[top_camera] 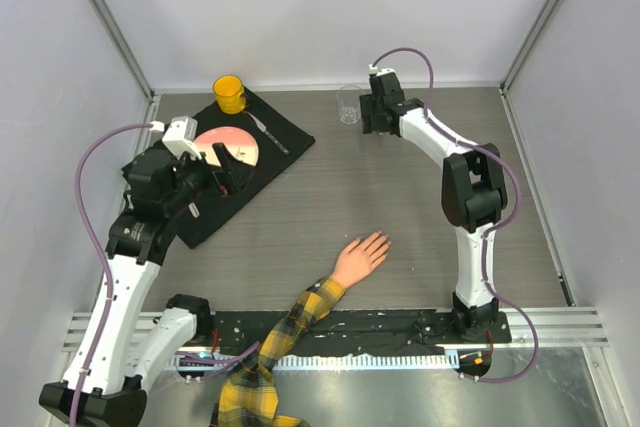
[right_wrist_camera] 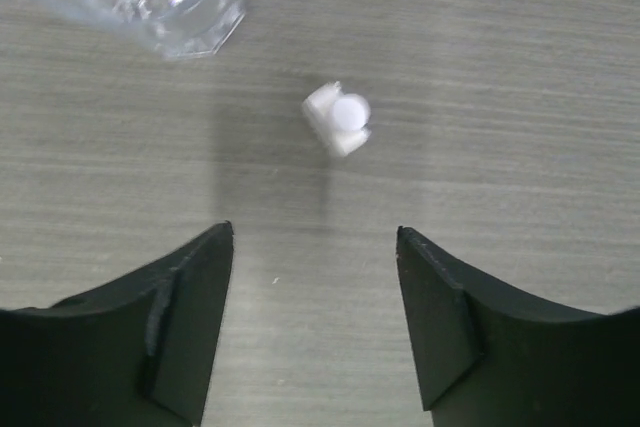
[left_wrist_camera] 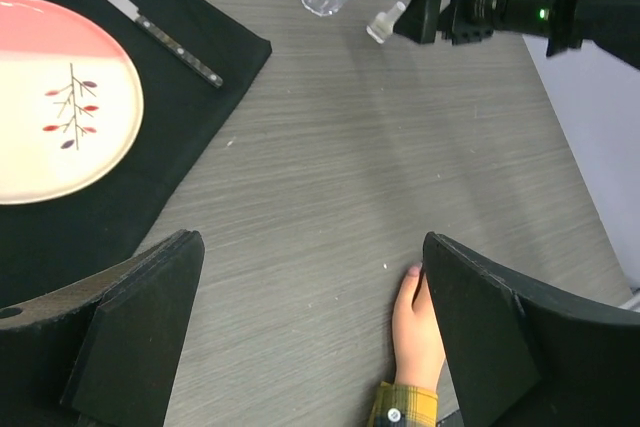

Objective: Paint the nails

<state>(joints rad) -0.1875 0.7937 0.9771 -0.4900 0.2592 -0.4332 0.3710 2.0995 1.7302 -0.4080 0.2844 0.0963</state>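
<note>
The peach mannequin hand (top_camera: 360,257) lies flat on the table, fingers pointing up and right, on an arm in a yellow-black plaid sleeve (top_camera: 290,322). Its nails (top_camera: 382,240) are tiny at the fingertips. In the left wrist view the hand (left_wrist_camera: 412,332) shows beside my right-hand finger, with one pinkish nail (left_wrist_camera: 413,270) visible. My left gripper (left_wrist_camera: 312,247) is open and empty, over the mat's edge (top_camera: 232,169). My right gripper (right_wrist_camera: 315,237) is open and empty at the back (top_camera: 375,117), just short of a small clear bottle with a white cap (right_wrist_camera: 340,119), which stands apart from the fingers.
A clear glass (top_camera: 348,104) stands left of the right gripper, close to the bottle (left_wrist_camera: 385,22). A black mat (top_camera: 285,142) at the back left holds a pink-and-cream plate (top_camera: 228,147), a knife (top_camera: 265,130) and a yellow cup (top_camera: 229,93). Walls enclose the table.
</note>
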